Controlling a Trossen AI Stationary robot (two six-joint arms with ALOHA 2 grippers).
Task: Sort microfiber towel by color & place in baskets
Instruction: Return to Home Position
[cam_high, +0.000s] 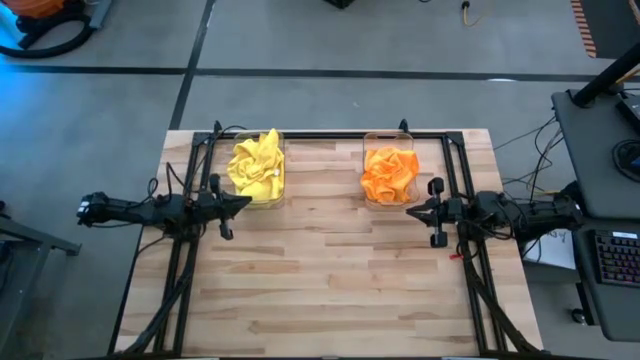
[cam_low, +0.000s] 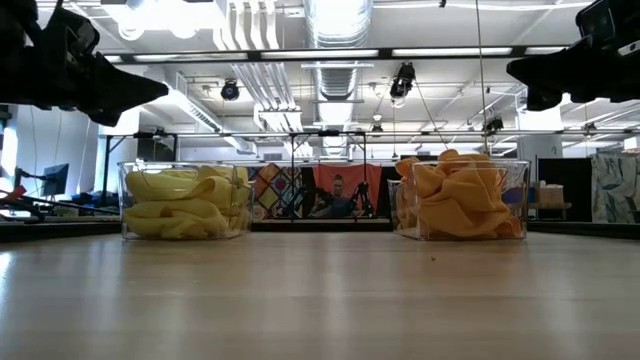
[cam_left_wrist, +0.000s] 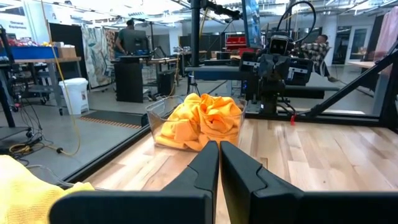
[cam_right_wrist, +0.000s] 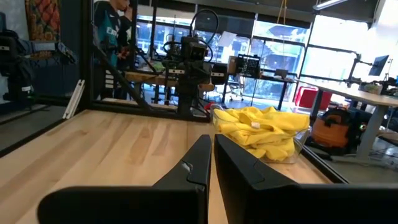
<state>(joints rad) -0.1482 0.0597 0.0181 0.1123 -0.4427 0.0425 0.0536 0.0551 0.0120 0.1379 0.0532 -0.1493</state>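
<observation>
Yellow microfiber towels lie piled in the clear left basket at the table's far side. Orange towels fill the clear right basket. My left gripper hovers shut at the table's left edge, pointing level toward the right, just near of the yellow basket; nothing is between its fingers. My right gripper hovers shut at the right edge, pointing level toward the left, near the orange basket, also holding nothing.
A black metal frame runs around the table's far, left and right edges. The wooden tabletop stretches bare between the arms and toward the near edge. People and equipment stand in the room beyond the table.
</observation>
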